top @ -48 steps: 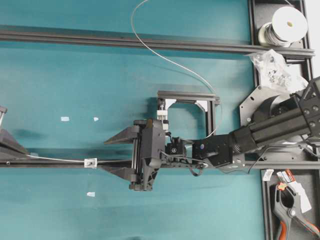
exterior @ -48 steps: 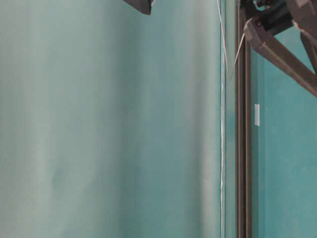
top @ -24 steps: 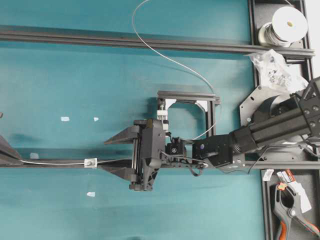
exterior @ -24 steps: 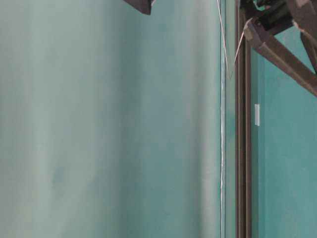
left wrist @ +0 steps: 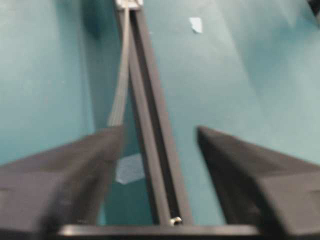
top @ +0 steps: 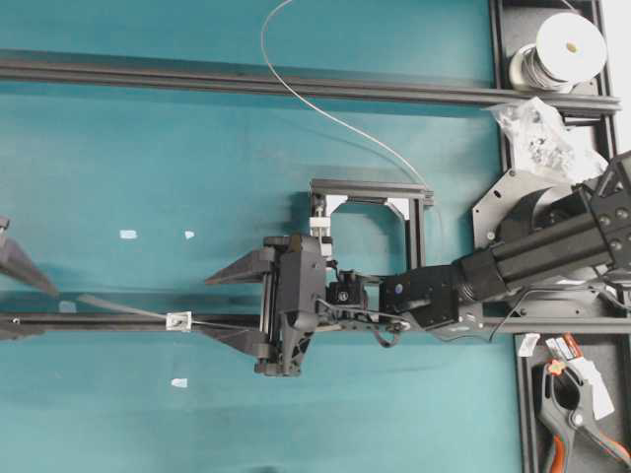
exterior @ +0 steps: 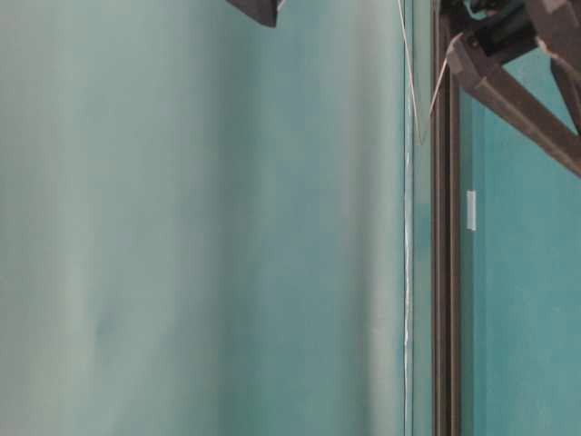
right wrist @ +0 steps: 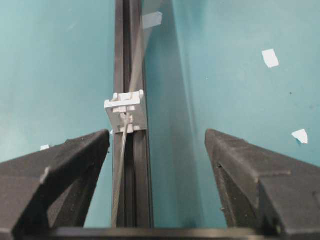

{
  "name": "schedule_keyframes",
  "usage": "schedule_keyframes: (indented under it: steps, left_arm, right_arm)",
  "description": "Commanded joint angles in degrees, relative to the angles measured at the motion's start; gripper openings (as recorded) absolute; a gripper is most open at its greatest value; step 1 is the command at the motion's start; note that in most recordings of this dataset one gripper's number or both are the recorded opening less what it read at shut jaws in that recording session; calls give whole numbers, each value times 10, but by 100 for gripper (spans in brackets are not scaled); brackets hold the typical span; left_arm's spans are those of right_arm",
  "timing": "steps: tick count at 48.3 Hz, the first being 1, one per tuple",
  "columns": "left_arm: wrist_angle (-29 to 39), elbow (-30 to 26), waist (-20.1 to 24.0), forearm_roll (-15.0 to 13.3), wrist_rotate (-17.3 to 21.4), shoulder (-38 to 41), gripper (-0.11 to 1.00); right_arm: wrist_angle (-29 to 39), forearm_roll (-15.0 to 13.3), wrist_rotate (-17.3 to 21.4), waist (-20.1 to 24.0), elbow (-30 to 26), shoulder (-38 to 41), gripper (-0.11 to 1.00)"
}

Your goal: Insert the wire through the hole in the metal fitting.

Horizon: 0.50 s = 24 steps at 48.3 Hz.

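Observation:
The metal fitting (top: 178,320) (right wrist: 126,111) sits on the lower black rail (top: 99,319). The hair-thin wire (top: 325,116) curves down from the top, runs along the rail and passes through the fitting's hole; its blurred free end (top: 108,304) sticks out to the left. My right gripper (top: 206,305) (right wrist: 157,137) is open, straddling the rail just right of the fitting, with the wire (right wrist: 120,170) lying between its fingers untouched. My left gripper (top: 8,294) (left wrist: 160,132) is open at the far left edge, and the blurred wire (left wrist: 120,85) ends beside one finger.
A square black frame (top: 370,189) with a white-and-black block (top: 320,227) stands behind the right wrist. A wire spool (top: 567,44), a plastic bag (top: 537,128) and an orange-handled clamp (top: 572,404) lie at the right. White tape scraps (top: 128,235) dot the teal mat.
My left gripper has gone from shut to open and let go of the wire; the wire's left end has sprung up off the rail. The right arm has not moved.

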Motion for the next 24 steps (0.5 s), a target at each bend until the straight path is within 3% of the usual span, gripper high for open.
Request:
schedule_keyframes:
  steps: [1,7,24]
  left_arm:
    - [-5,1,5,0,-2,-4,33]
    - [-4,1,7,0,-1,-4,67]
    - [-5,-4,47,3,7,-9,66]
  right_arm:
    - [-3,-1,-1,1,-5,-18,87]
    - [-3,-1,-2,1,-5,-18,87]
    - [-3,-1,-18,-2,27,-66,87]
